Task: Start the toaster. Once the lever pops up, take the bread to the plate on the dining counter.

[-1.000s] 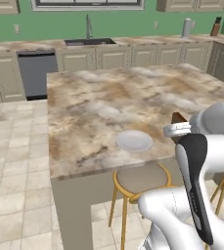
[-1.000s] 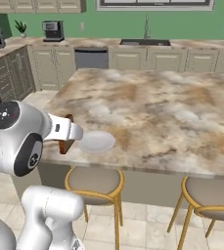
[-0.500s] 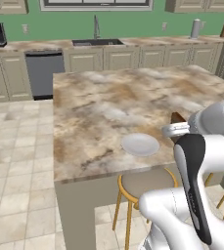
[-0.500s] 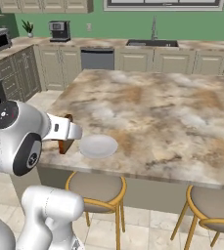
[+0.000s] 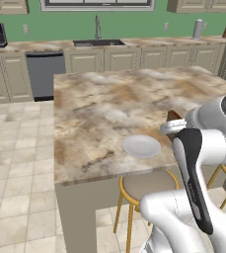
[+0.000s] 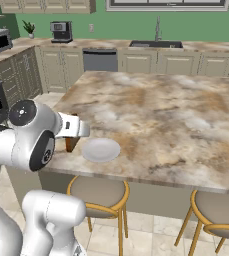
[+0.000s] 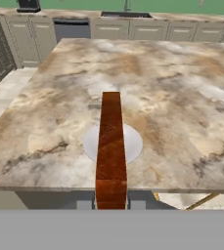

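Brown bread sits clamped edge-on in the gripper, above the white plate on the dining counter.

Bread: seen edge-on in the hand view, its lower end sinking behind the grey band; faces not showing. In the left base view mostly lying behind the arm's white wrist; in the right base view only a brown strip peeking out.

Fingers: tips barely rising at the bottom of the hand view; their contact with the bread is not showing.

Plate: middle being covered by the bread in the hand view.

Surface: right edge running off the left base view.

Stools: being cut by frame edges.
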Robot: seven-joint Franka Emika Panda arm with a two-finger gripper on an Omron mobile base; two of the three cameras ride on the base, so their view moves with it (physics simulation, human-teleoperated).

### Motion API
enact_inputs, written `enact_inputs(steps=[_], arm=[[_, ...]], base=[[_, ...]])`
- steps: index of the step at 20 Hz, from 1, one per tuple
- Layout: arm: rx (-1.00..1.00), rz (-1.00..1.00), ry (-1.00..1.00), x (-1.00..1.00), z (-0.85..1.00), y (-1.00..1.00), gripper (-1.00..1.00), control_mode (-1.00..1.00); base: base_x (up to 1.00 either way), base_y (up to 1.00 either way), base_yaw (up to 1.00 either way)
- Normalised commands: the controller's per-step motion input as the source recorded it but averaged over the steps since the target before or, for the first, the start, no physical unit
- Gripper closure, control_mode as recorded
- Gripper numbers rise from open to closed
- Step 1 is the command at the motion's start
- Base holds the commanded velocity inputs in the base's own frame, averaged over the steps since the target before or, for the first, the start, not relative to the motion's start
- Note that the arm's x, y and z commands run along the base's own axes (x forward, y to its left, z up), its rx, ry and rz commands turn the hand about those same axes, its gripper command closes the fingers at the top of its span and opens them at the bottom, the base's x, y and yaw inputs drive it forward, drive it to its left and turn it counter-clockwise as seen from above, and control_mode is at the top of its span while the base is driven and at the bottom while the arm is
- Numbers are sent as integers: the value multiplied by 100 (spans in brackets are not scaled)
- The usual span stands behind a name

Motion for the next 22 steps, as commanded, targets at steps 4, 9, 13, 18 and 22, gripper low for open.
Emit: enact_inputs(steps=[4,9,13,18,22], arm=[[7,18,0,65,-31,-31,100,-100],[6,21,0,41,-45,-32,100,-100],[8,11,0,37,-32,-5,100,-100],[7,9,9,38,-12,0,100,-100],[1,6,5,47,-23,0,100,-100]], base=[[0,0,0],[0,0,0],[0,0,0],[0,0,0],[0,0,0]])
